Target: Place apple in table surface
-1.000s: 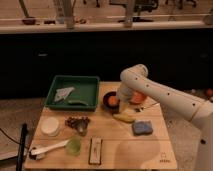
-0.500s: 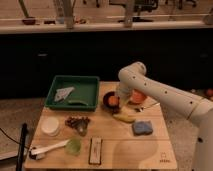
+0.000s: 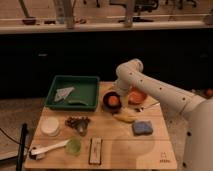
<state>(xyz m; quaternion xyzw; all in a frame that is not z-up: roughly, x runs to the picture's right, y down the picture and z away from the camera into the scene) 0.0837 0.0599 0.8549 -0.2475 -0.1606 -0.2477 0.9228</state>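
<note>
Orange-peach apple (image 3: pixel 113 101) sits below the claw (image 3: pixel 115 93), whose grip I cannot tell, between green tray (image 3: pixel 74 78), orange bowl (image 3: pixel 138 95) and banana (image 3: pixel 125 118).

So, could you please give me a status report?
Hand low at the dark bowl. Apple at that bowl, not yet on the table surface. Banana and orange bowl close beside.

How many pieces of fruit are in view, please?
2: the apple at the gripper, beside the orange bowl, and the banana lying on the table surface nearby. The arm may hide others.
</note>
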